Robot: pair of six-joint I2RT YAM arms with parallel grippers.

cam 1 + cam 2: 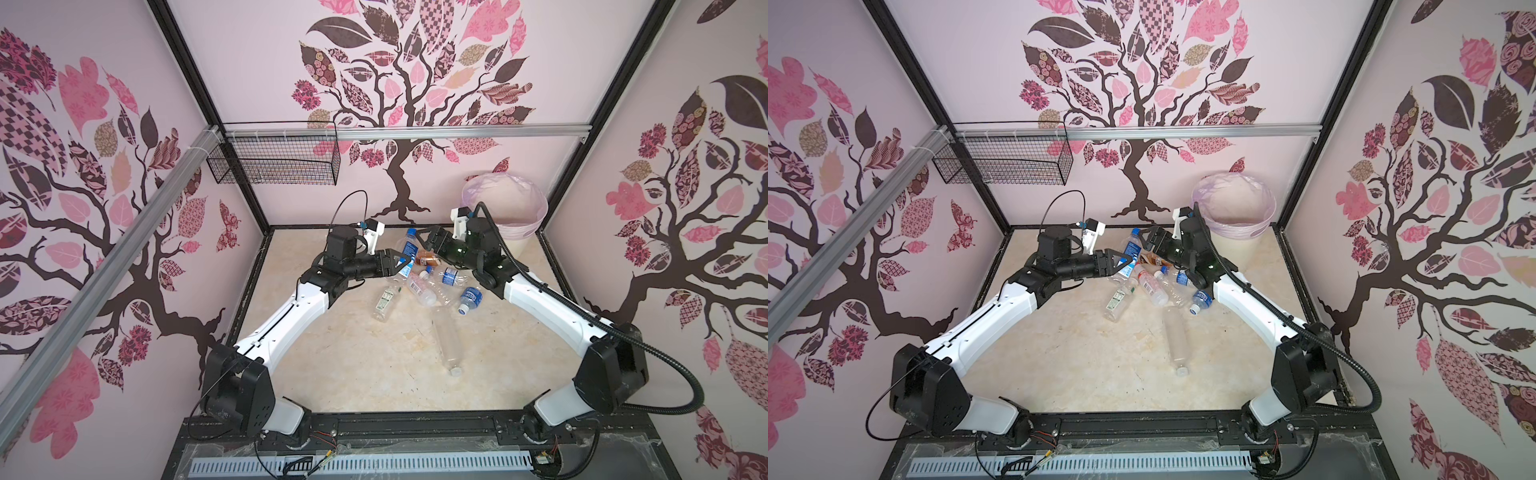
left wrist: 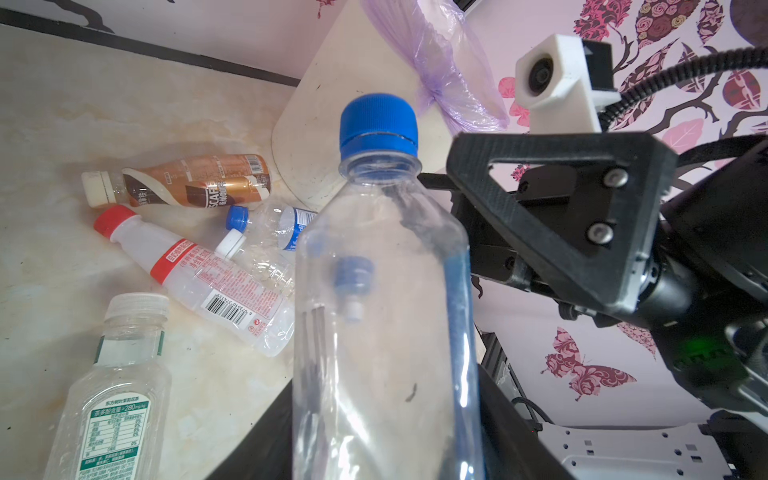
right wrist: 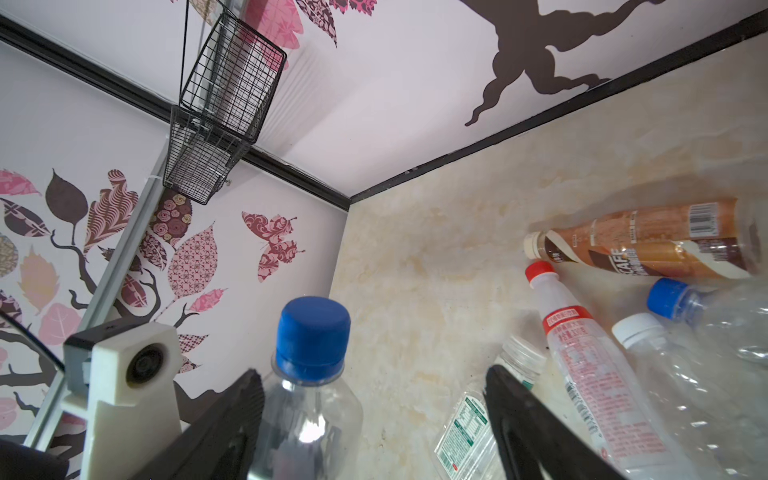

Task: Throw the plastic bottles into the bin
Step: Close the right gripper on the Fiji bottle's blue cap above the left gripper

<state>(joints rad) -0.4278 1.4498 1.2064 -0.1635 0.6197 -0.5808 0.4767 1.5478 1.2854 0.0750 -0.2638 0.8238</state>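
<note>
A clear plastic bottle [image 2: 382, 291] with a blue cap and blue label [image 1: 409, 248] is held off the floor, and my left gripper [image 1: 400, 264] is shut on its lower body. My right gripper [image 3: 374, 374] stands open around the same bottle's shoulder; the bottle [image 3: 307, 411] rests against one finger, with a wide gap to the other. Several more bottles lie on the floor under both grippers: a brown one [image 1: 428, 259], a red-capped one [image 1: 419, 286], a green-labelled one [image 1: 384, 302] and a small blue-labelled one [image 1: 469, 299]. The cream bin [image 1: 521, 245] with a lilac bag stands at the back right.
A long clear bottle [image 1: 446, 340] lies alone nearer the front. A black wire mesh basket [image 1: 274, 160] hangs on the rail at the back left. Patterned walls close in three sides. The right arm's wrist sits close to the bin [image 1: 1229, 249].
</note>
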